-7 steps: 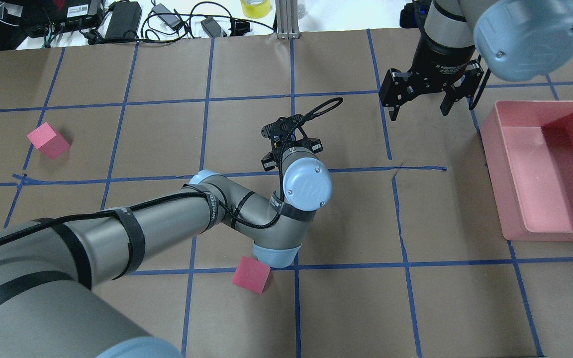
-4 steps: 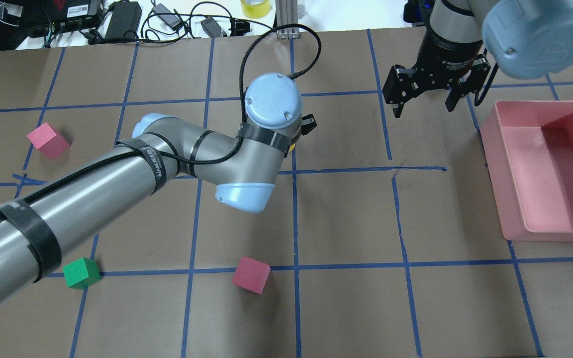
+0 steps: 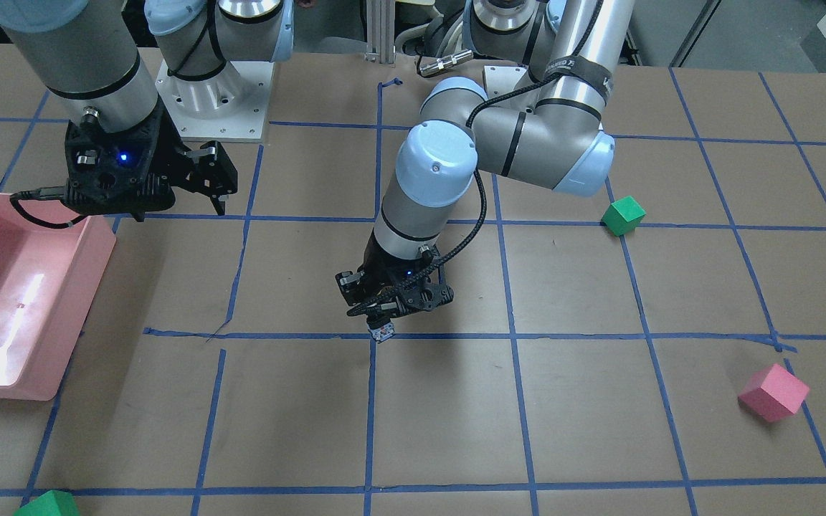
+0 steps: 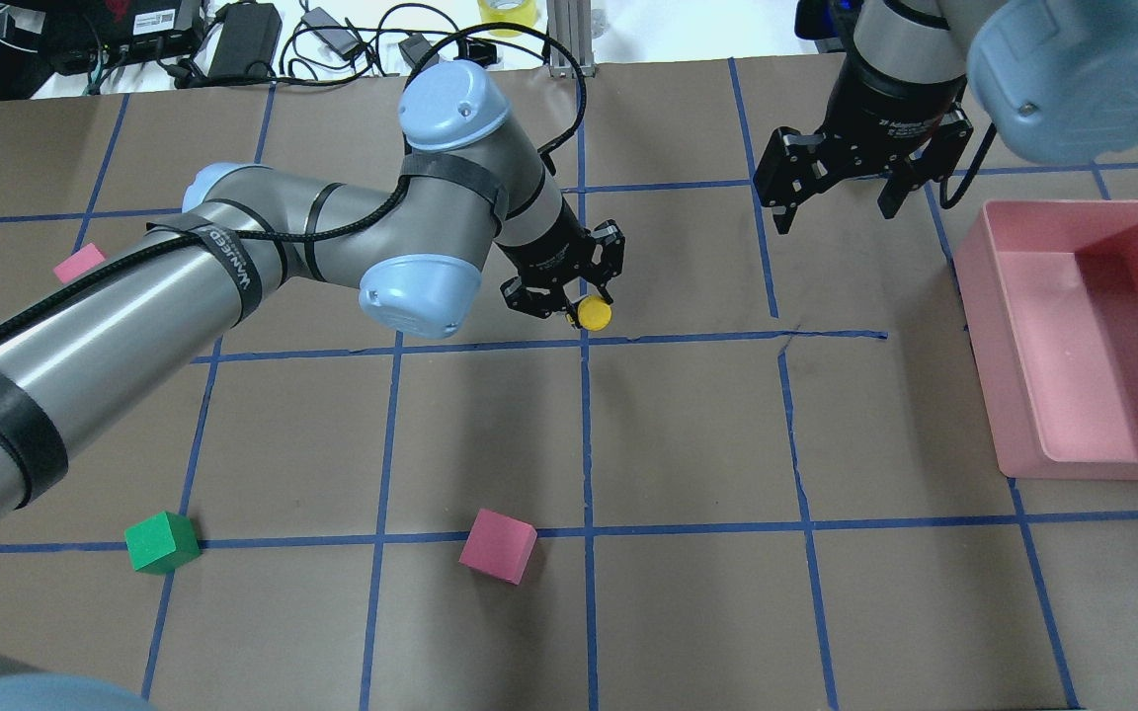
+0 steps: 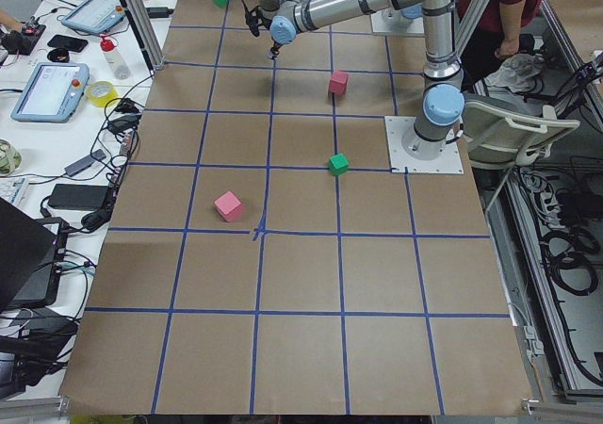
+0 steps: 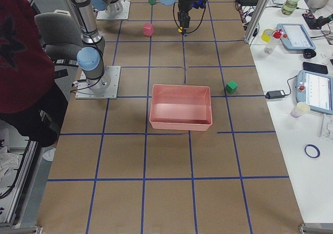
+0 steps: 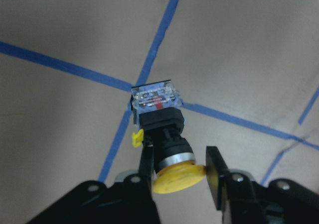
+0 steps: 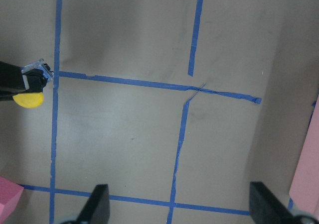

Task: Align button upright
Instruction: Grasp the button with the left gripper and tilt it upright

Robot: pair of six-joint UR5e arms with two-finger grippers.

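The button [image 4: 594, 314] has a round yellow cap, a black body and a clear-grey contact block. My left gripper [image 4: 569, 299] is shut on it near the table's middle, at a blue tape crossing. In the left wrist view the fingers [image 7: 147, 164] stand on either side of the cap [image 7: 177, 178], with the contact block [image 7: 154, 97] pointing down at the paper. The front view shows the block [image 3: 383, 331] just under the gripper, well above the table. My right gripper [image 4: 831, 207] hangs open and empty at the far right, well away from the button.
A pink bin [image 4: 989, 365] stands at the right edge. A pink cube [image 4: 498, 545] and a green cube [image 4: 162, 541] lie near the front. Another pink cube [image 4: 80, 262] shows partly behind my left arm. Cables and power bricks lie past the table's far edge.
My left arm has swung its elbow and wrist round towards the far left, so the gripper now comes at the tape crossing from the left. The yellow cap now shows. The right gripper barely moved.
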